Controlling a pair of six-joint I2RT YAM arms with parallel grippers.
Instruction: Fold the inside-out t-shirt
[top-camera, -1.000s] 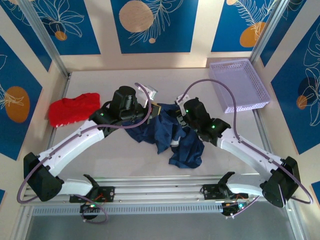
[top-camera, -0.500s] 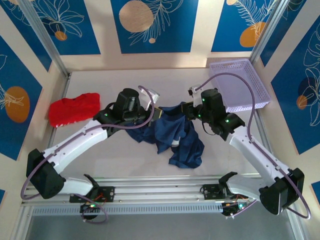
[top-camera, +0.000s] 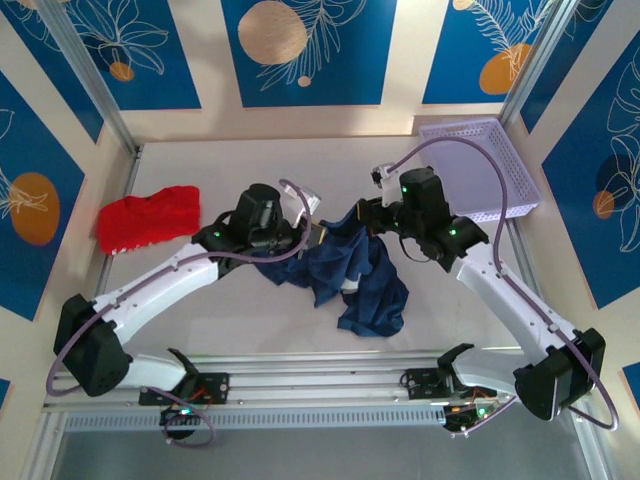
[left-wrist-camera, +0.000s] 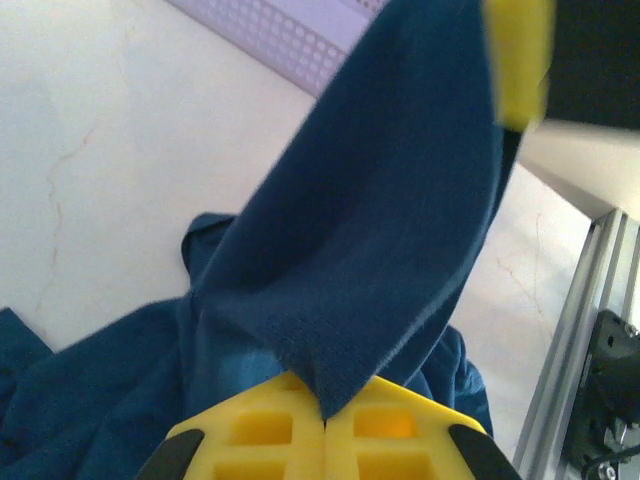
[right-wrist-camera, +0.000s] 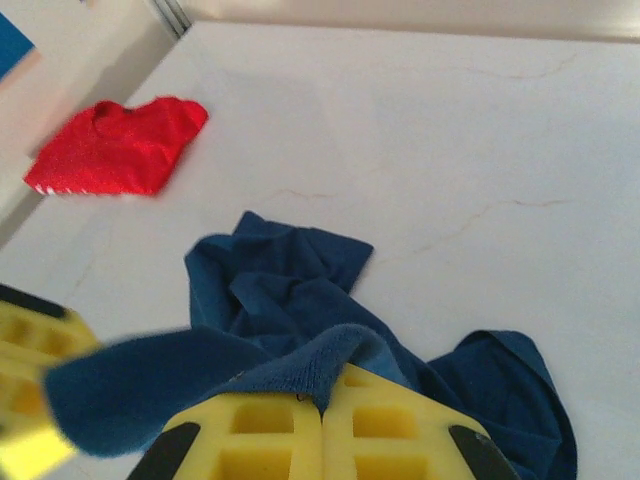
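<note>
T-shirt (top-camera: 352, 278): navy, crumpled near the middle of the bench (top-camera: 230, 310), with one strip lifted taut between both hands.
Left hand (left-wrist-camera: 325, 412): clamped on one end of the strip.
Right hand (right-wrist-camera: 322, 405): clamped on the other end, close by.
Step advice: part the hands evenly and lift until the cloth hangs flat; avoid jerking.
Arm pose: both arms reach inward, wrists converging above the heap.
</note>
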